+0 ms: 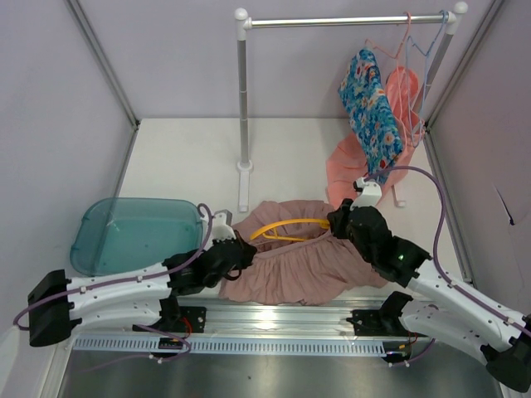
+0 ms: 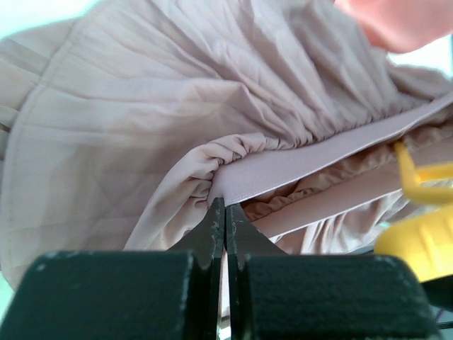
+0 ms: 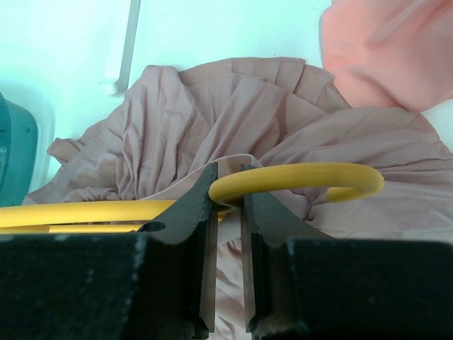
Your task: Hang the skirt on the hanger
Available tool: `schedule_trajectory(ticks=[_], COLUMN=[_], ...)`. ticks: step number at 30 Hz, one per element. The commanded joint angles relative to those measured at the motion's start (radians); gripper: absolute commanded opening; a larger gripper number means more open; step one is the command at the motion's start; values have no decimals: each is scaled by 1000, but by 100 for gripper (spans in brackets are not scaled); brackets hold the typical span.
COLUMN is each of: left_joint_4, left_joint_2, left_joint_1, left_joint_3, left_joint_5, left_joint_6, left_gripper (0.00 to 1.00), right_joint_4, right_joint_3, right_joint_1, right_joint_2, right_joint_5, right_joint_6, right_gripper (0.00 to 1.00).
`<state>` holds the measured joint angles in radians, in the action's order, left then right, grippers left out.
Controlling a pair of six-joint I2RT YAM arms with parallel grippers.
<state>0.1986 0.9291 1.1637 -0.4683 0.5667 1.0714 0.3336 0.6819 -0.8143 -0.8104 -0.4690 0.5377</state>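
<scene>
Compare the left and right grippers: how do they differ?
The left gripper pinches the skirt at its waistband, fingers fully together; the right gripper clamps the yellow hanger, fingers slightly apart. The left is at the skirt's left edge, the right at its right. Both grip something.

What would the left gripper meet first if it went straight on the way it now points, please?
The skirt: the left gripper is shut on its waistband, so going on would push into the gathered fabric behind. The yellow hanger lies right of that line, probably missed, though depth is unclear.
</scene>
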Motion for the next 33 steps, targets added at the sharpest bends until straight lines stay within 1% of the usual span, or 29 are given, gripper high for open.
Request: schedule_trajectory(ticks=[1, 4, 9, 16, 22, 33], left_joint_4=[-1, 45, 65, 128, 160, 222], left_joint_2=[-65, -91, -121, -211, -223, -246], left_joint_1=[-45, -56, -101, -119, -136, -134], left_joint_3=[13, -21, -27, -44, -82, -159], left_joint_5=[-36, -33, -59, -53, -62, -105], left_joint_6=[-62, -76, -96, -113, -145, -189], left_gripper=[0, 0, 0, 0, 0, 0], right_joint_4=[59, 55, 56, 50, 45, 38], right_joint_3=[-41, -51, -76, -99, -131, -130], right_joint_1=[6, 4, 6, 7, 7, 6], right_joint_2=[1, 5, 28, 25, 27, -4], right_joint_5=[1, -3, -11, -19, -25, -72], right_joint_6=[31, 28, 30, 25, 30, 31], right_gripper=[0, 0, 0, 0, 0, 0])
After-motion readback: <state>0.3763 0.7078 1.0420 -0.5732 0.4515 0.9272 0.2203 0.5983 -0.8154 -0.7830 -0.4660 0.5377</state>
